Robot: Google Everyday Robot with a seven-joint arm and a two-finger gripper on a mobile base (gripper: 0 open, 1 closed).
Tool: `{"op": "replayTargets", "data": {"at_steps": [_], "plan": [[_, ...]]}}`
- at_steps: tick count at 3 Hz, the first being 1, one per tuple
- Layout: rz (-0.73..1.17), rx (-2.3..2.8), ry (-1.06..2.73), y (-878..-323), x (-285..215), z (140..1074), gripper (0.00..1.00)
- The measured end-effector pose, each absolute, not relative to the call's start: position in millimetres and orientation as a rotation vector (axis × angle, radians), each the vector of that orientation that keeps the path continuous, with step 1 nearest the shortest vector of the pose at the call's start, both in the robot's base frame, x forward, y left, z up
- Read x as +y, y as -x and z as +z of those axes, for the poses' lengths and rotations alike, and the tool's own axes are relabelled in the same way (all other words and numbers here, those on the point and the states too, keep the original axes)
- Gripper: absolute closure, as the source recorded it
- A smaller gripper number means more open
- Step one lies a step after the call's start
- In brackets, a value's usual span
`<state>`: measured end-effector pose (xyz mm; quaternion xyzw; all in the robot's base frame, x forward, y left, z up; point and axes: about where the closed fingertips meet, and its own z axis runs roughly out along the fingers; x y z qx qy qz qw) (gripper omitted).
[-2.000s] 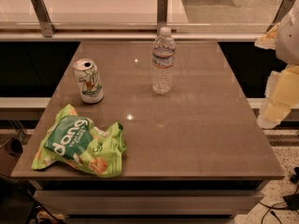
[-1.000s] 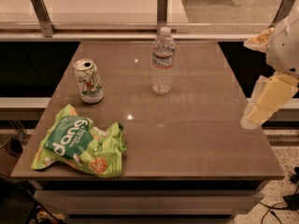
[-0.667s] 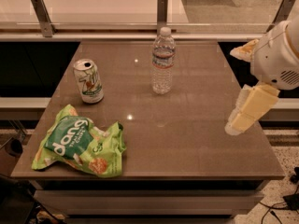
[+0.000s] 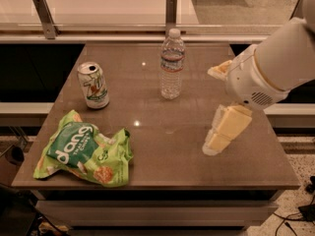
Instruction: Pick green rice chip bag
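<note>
a: where is the green rice chip bag (image 4: pixel 83 154)?

b: it lies flat at the near left corner of the surface (image 4: pixel 167 154). it is crinkled, with the dark-green "dang" patch facing up. its near side reaches the front edge of the surface.

a: and the gripper (image 4: pixel 212 109)?

b: over the right part of the surface, well apart from the bag. it sits at the end of a thick white arm (image 4: pixel 283 55) that comes in from the right.

a: how do the fingers (image 4: pixel 227 129) stand?

b: spread wide, with nothing between them. the lower one is pale yellow and slants down and to the left, toward the surface. the other pokes out higher up, just left of the white wrist housing. i cannot tell whether the lower tip touches the surface.

a: what else is on the surface?

b: a white-and-green soda can (image 4: pixel 93 85) stands upright behind the bag, toward the back left. a clear water bottle (image 4: pixel 172 65) with a white cap stands upright near the middle back, between the can and the gripper. the can and the bottle are apart from each other and from the bag.
</note>
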<state>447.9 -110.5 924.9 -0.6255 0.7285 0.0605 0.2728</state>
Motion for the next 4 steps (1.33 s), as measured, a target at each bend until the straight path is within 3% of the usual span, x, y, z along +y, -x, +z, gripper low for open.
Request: {"op": "replayTargets", "data": {"at_steps": [4], "plan": [[0.359, 1.857, 1.751, -438, 21, 916, 0.00]]}}
